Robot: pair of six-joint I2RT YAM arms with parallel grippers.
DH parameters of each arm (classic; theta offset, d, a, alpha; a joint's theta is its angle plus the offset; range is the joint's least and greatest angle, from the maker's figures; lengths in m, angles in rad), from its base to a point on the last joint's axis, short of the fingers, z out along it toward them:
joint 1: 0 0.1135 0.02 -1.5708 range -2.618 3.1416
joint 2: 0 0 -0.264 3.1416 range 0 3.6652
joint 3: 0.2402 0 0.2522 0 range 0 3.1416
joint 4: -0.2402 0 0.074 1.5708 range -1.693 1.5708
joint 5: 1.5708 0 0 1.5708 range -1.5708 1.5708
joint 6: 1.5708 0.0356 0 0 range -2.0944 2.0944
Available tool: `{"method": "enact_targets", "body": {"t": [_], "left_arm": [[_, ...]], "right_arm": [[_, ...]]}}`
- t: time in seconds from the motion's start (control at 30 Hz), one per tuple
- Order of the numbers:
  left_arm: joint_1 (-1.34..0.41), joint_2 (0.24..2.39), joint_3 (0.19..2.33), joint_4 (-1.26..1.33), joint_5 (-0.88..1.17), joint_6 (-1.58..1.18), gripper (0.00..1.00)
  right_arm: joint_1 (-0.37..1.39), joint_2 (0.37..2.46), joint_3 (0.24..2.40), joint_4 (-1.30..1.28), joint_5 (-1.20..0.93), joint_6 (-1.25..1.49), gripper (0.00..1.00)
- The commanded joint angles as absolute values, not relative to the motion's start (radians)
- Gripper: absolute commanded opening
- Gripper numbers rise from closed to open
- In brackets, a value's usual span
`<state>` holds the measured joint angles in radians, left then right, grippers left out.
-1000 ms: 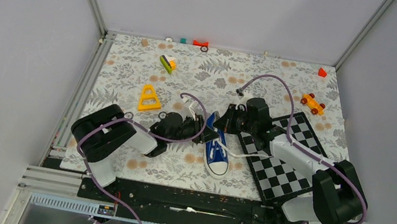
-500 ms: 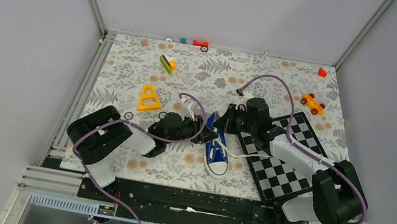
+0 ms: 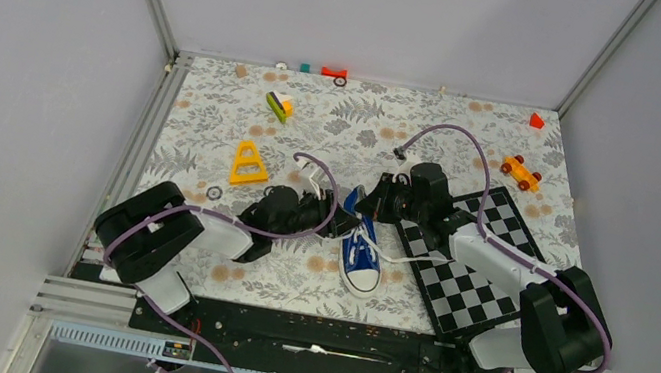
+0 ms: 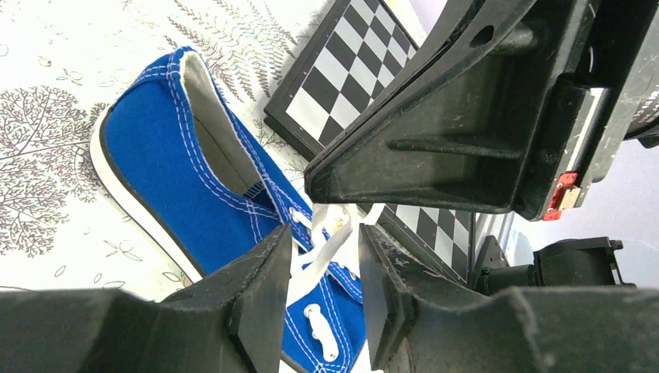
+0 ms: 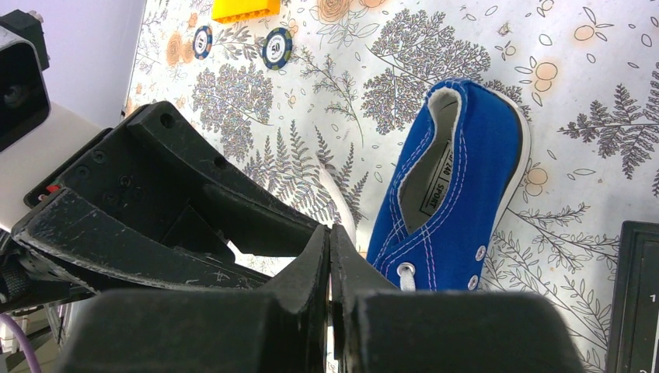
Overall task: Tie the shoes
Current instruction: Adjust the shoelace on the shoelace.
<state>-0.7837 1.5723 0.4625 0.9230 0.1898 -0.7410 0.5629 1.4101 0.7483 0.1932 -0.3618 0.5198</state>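
Slightly wider left gripper than before

Left arm with jaws apart (a narrow gap), right arm with jaws tight together.

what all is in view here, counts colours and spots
sneaker: 1, blue, white sole, mat centre
laces: white, untied, one trailing toward chessboard
chessboard: 1, black-white, right of sneaker
triangle: 1, yellow, left of centre
toy car: 1, orange, far right
green-yellow toy: 1, far left
red blocks: 2, far edge
chips: 2, dark blue, on mat
mat: 1, floral
left gripper: open, a lace between fingers
right gripper: shut, beside sneaker
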Motion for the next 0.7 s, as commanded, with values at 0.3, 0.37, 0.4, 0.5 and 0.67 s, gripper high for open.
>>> {"method": "enact_targets", "body": {"t": [0.3, 0.37, 0.4, 0.5, 0.67], "left_arm": [[-0.796, 1.673, 0.486, 1.112, 0.239, -0.778, 0.36], [-0.798, 1.676, 0.478, 1.137, 0.236, -0.787, 0.36], [-0.798, 1.674, 0.475, 1.147, 0.233, -0.789, 0.36], [-0.797, 1.668, 0.471, 1.152, 0.228, -0.787, 0.36], [-0.798, 1.662, 0.474, 1.151, 0.226, -0.784, 0.37]], "right_arm": [[0.558, 1.384, 0.761, 0.235, -0.385, 0.52, 0.0], [0.558, 1.384, 0.762, 0.235, -0.385, 0.522, 0.0], [0.558, 1.384, 0.761, 0.235, -0.386, 0.521, 0.0], [0.558, 1.382, 0.762, 0.233, -0.385, 0.521, 0.0], [0.558, 1.384, 0.762, 0.233, -0.386, 0.521, 0.0]]}}
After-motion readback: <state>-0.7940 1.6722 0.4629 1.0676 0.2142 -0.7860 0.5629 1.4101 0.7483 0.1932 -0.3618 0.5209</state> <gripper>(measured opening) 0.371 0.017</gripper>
